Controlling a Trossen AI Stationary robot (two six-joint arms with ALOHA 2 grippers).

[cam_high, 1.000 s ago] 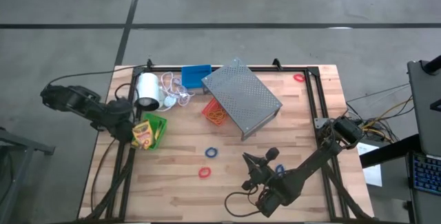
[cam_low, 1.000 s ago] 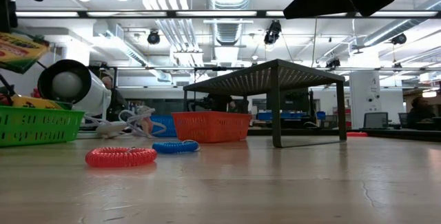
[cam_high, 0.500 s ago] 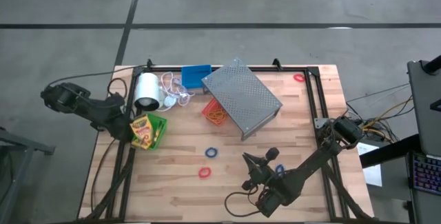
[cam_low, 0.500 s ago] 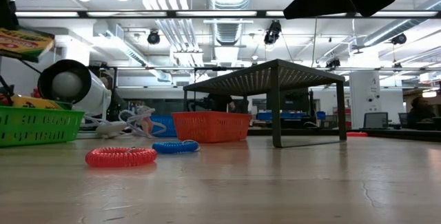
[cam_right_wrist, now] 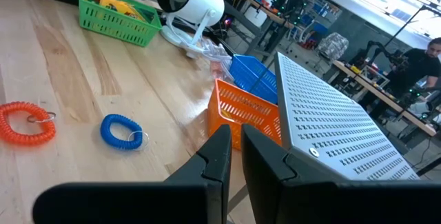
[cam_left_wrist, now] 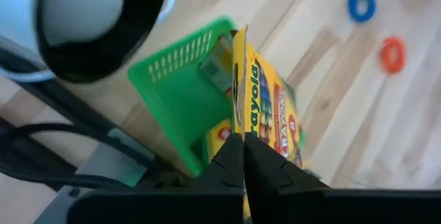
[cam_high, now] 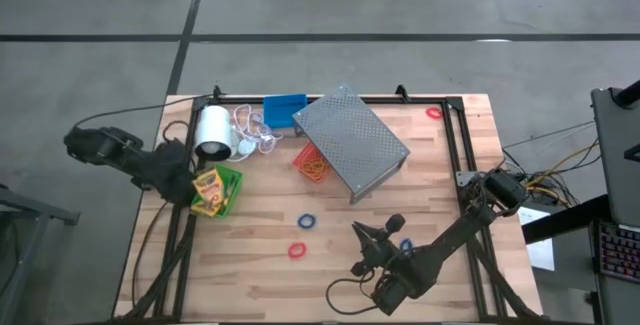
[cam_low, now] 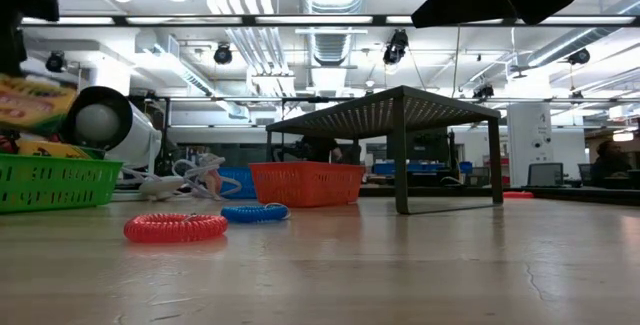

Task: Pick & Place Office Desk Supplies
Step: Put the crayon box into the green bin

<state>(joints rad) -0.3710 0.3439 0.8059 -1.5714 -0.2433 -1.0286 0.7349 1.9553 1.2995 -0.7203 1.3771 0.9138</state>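
Observation:
My left gripper [cam_high: 188,181] is shut on a yellow-and-green crayon box [cam_left_wrist: 265,117] just above the green bin [cam_left_wrist: 176,89] at the table's left edge. The low view shows the box [cam_low: 30,102] tilted over the bin [cam_low: 55,182]. A second crayon box [cam_left_wrist: 219,133] lies inside the bin. A red ring band [cam_high: 296,251] and a blue one [cam_high: 307,221] lie on the bare wood. My right gripper [cam_high: 386,227] waits shut near the near edge, touching nothing. My left gripper pinches the crayon box by its near end [cam_left_wrist: 242,129] between the two fingertips [cam_left_wrist: 231,156], which come slanting down from the table's left side. The box reaches out beyond the fingers, lifted clear and tilted above the green bin.
A grey perforated rack [cam_high: 350,143] stands mid-table over a red-orange bin [cam_high: 312,162]. A blue bin [cam_high: 283,111] and a white lamp [cam_high: 212,132] with cord sit by the far edge. Another red ring [cam_high: 433,112] lies at the far right. Open wood lies between the rings and my right arm.
My left gripper, still shut on the crayon box, has first risen slightly and then come down toward the green bin; the box now hangs lower, close over the bin.

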